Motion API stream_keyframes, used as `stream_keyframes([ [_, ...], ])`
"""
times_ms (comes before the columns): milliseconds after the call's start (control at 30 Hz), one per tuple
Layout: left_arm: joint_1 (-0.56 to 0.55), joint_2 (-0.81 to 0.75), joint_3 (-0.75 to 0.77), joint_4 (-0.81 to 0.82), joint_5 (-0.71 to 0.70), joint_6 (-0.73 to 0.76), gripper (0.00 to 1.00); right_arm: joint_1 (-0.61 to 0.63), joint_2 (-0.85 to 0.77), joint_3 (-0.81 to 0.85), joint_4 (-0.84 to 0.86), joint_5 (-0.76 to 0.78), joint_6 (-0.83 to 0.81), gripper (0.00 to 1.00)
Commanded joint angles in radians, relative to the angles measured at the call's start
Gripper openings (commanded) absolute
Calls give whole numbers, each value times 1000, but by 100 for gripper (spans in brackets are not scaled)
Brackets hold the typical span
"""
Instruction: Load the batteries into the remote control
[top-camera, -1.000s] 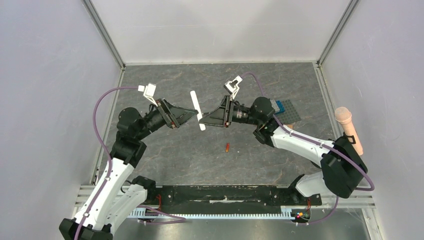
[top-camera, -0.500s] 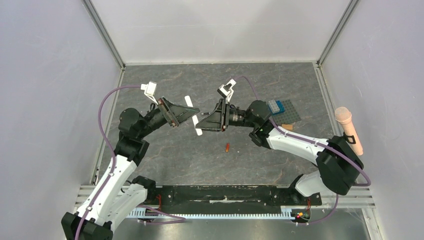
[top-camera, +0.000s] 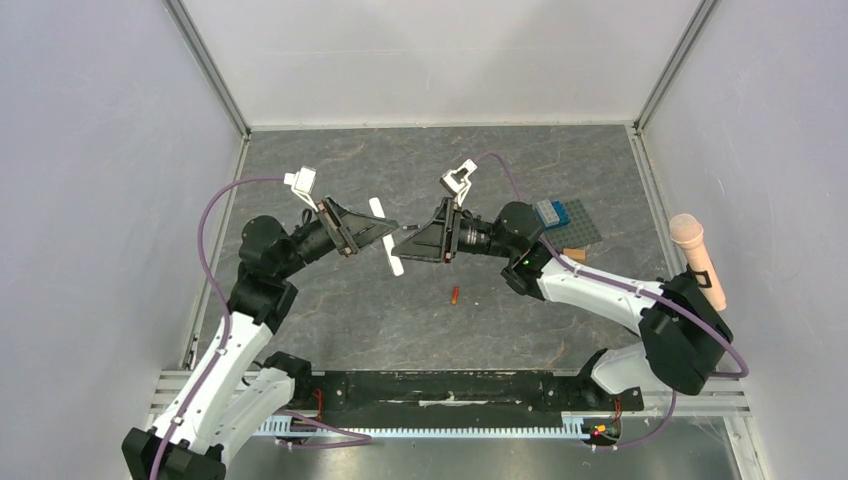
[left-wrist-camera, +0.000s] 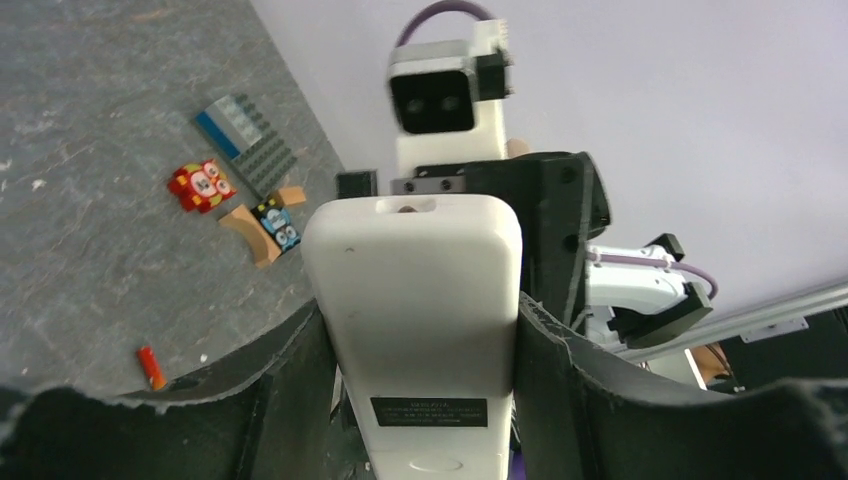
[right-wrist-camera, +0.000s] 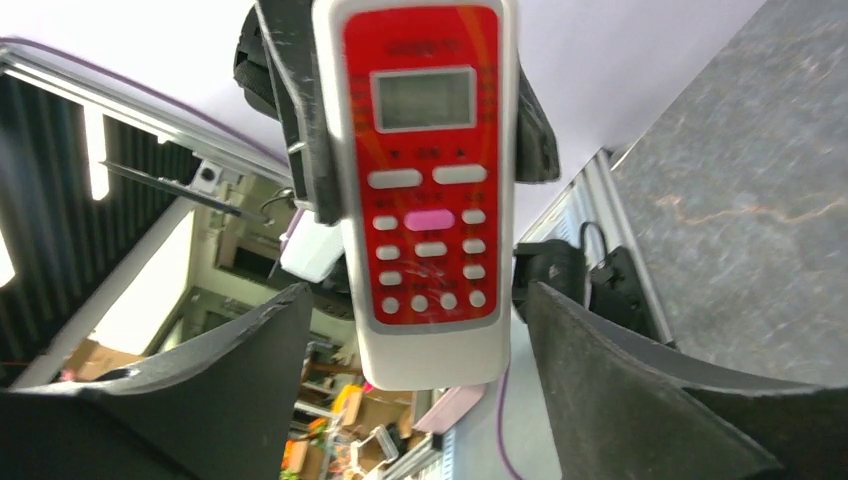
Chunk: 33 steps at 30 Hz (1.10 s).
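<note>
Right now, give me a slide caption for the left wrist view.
Left gripper grips the remote control, white back toward camera; orange battery on the table.

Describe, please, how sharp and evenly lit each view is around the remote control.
Top external view: soft, even light, no hard shadows, the flat white plastic remote control small but distinct. Left wrist view: its plain back is sharp, the label print unreadable. Right wrist view: its red face is clear, with a blown-out light strip at far left.

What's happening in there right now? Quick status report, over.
Left gripper shut on remote control. Right gripper open, clear of it. Orange-red battery loose on table, dark one unseen. Nothing in the way.
</note>
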Motion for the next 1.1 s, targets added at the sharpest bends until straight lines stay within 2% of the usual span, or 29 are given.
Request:
stream_keyframes([
  [0,1,-36,79,-190,-100,82,2,3,-86,5,-64,94,-138,85],
  [67,1,-36,127,-347,-202,89,2,8,-130,22,-173,152,-231,85],
  [133,2,-35,163,-428,-248,89,2,30,-184,53,-318,272,-371,84],
  [200,1,-33,199,-476,-272,91,2,86,-223,97,-469,442,-529,83],
  [267,1,-30,240,-542,-318,88,2,155,-245,124,-546,609,-636,83],
  [433,1,-20,290,-630,-371,57,2,306,-231,148,-575,877,-741,82],
  [667,1,-20,275,-644,-372,-16,2,450,-136,206,-558,1086,-844,78],
  [1067,2,-54,226,-651,-357,-44,2,494,-35,179,-334,1203,-904,55],
])
